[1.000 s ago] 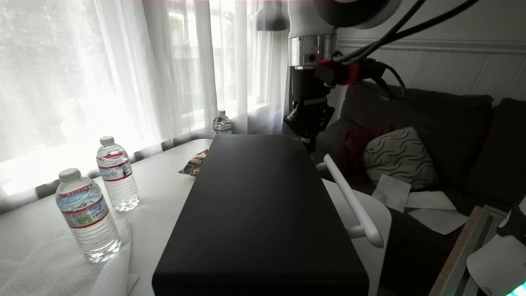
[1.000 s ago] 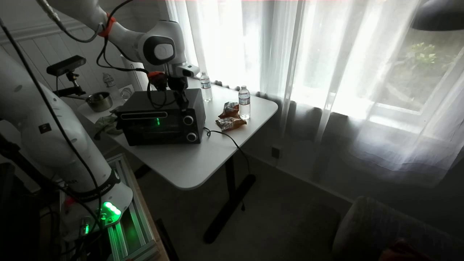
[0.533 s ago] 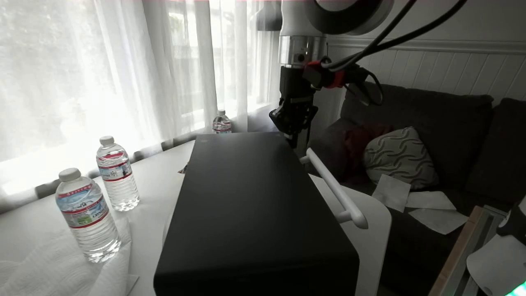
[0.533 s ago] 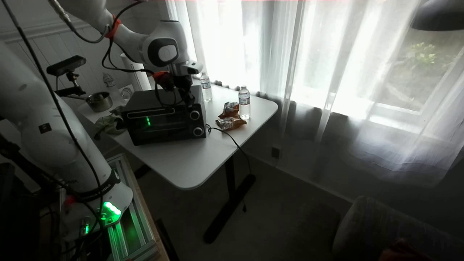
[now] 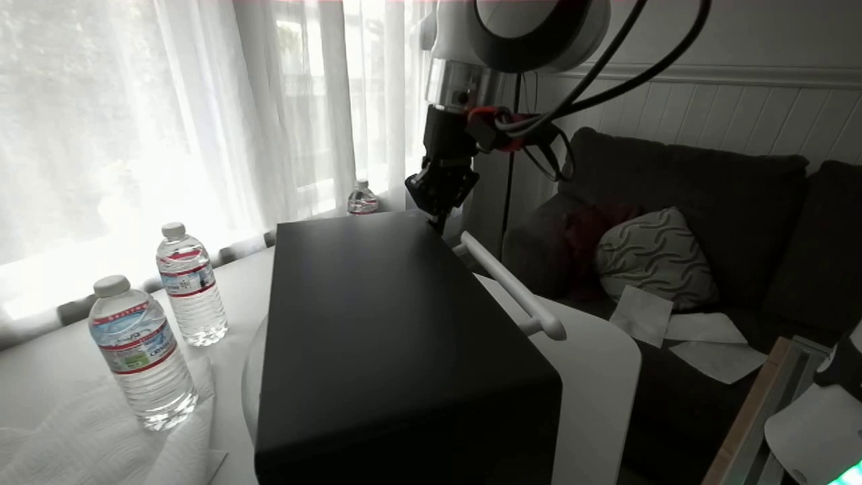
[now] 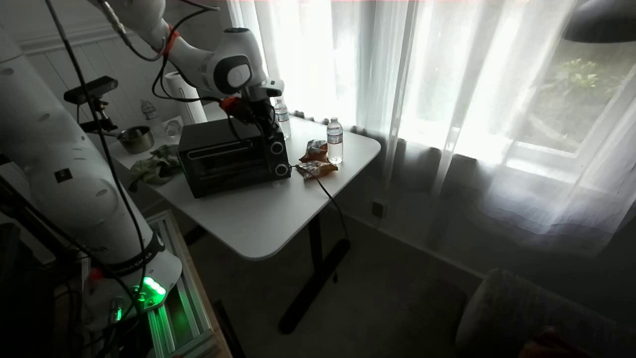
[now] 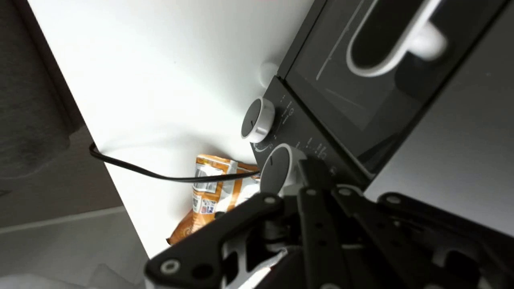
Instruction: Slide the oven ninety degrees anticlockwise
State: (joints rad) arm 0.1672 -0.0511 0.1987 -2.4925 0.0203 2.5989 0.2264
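The oven (image 5: 384, 323) is a large black box standing on the white table, with a long pale handle (image 5: 515, 286) on its glass door. In an exterior view the oven (image 6: 228, 161) shows its door and two round knobs (image 6: 281, 170) at the right end. My gripper (image 5: 438, 221) points down at the oven's front, by the top edge at the knob end. In the wrist view my gripper (image 7: 317, 172) has its fingers together beside the upper knob (image 7: 277, 170), seemingly against the front panel. Nothing shows held between them. The contact point itself is partly hidden.
Several water bottles (image 5: 192, 286) stand on the table (image 6: 248, 219), one (image 6: 335, 141) beside orange snack bags (image 6: 318, 169). The black cable (image 6: 325, 186) runs from the oven over the table edge. A green cloth (image 6: 156, 169) and a metal pot (image 6: 136, 140) lie at the oven's other end.
The oven has slid and turned a little anticlockwise, its knob end moving back toward the snack bags and window. My gripper has moved along with that end.
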